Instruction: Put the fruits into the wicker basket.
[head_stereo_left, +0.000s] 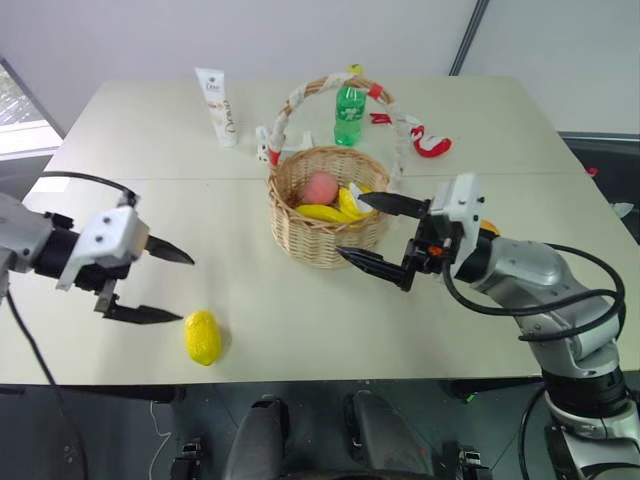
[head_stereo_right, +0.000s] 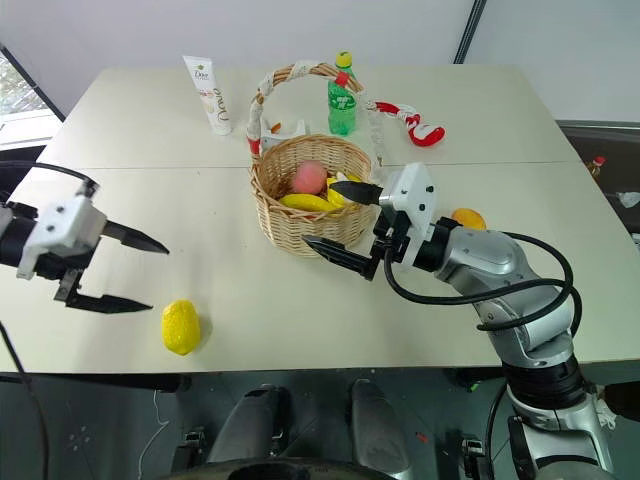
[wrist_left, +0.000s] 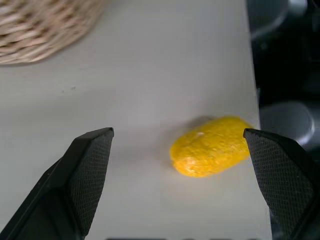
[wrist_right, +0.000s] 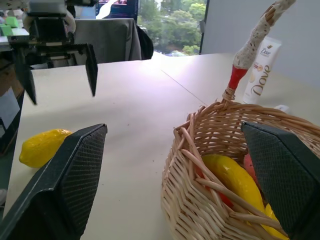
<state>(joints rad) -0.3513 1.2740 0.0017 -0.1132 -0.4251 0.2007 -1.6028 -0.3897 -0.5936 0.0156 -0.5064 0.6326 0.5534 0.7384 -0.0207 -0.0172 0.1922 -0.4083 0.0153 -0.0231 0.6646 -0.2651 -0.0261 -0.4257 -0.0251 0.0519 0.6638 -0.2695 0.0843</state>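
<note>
The lemon (head_stereo_left: 202, 337) lay on the bench (head_stereo_left: 300, 310) at about four o'clock from the left pincer (head_stereo_left: 150, 283), long axis near-to-far. That pincer gaped, released and empty, far nearer than the right pincer (head_stereo_left: 378, 232), also released beside the wicker basket (head_stereo_left: 300, 235).

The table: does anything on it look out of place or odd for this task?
Yes. The lemon lies alone on the table near its front edge, outside the wicker basket, where the peach already sits. An orange-yellow fruit also lies outside, partly hidden behind the right arm. Nothing looks spilled or damaged.

Between wide-spread pincer fingers (wrist_right: 55, 185): wicker basket (wrist_right: 210, 165) holding bananas and a peach (wrist_right: 232, 182); lemon (wrist_right: 42, 146) on the table (wrist_right: 135, 115).
</note>
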